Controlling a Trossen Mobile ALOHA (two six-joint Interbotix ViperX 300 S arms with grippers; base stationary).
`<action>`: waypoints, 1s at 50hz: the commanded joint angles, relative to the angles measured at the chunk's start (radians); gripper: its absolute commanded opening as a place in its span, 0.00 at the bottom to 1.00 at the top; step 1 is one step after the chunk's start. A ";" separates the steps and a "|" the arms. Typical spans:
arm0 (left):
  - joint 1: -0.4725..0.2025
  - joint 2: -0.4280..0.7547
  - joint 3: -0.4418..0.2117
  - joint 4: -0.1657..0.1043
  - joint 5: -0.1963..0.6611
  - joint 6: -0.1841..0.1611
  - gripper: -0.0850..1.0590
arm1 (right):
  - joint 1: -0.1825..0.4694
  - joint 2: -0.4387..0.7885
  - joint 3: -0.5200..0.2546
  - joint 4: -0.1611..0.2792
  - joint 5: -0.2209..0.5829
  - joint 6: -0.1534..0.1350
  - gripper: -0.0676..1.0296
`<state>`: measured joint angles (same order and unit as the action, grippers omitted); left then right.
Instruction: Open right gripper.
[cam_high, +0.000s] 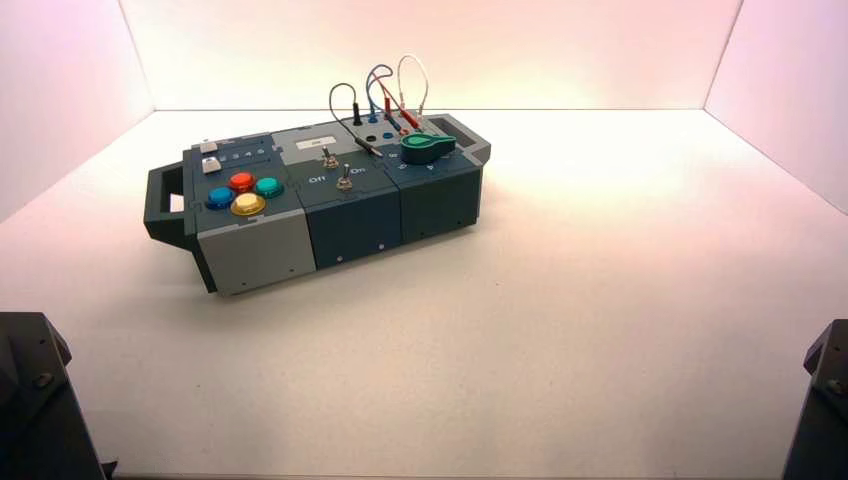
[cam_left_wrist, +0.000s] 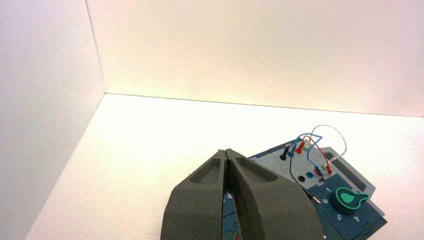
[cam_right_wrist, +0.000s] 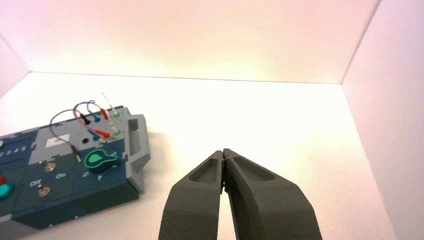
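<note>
The table (cam_high: 560, 330) was a plain white surface, matte and evenly lit, closed in by white walls (cam_high: 430, 50) at the back and on both sides, with a warm glow along the back edge. On it, toward the left and far half, stood the box (cam_high: 320, 200), turned at a slant, its dark handle (cam_high: 165, 205) at the left end.

The right gripper (cam_right_wrist: 223, 152) hung low at the near right, over bare table and well apart from the box; its two dark fingers (cam_right_wrist: 260, 195) were pressed together at the tips, nothing between them. The left gripper (cam_left_wrist: 227, 152) was parked at the near left, its fingers likewise closed tip to tip, with the box beyond it.

On the box, four round buttons (cam_high: 244, 193) in red, teal, blue and yellow sat at the left, two metal toggle switches (cam_high: 336, 170) in the middle, a green knob (cam_high: 427, 148) at the right, and looped wires (cam_high: 385, 95) behind the knob.
</note>
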<state>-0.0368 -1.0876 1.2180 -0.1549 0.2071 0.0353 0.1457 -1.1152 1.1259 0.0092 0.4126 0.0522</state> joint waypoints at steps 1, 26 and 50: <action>0.003 0.009 -0.021 0.002 -0.008 0.003 0.05 | 0.017 0.011 -0.029 0.003 -0.003 -0.002 0.04; 0.003 0.029 -0.026 0.000 -0.012 0.003 0.05 | 0.020 0.002 -0.032 0.003 -0.018 -0.002 0.16; 0.002 0.037 -0.026 0.002 -0.011 0.003 0.05 | 0.048 0.052 -0.031 0.003 -0.034 -0.014 0.97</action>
<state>-0.0383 -1.0584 1.2180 -0.1549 0.2056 0.0353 0.1657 -1.0769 1.1259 0.0092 0.3896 0.0399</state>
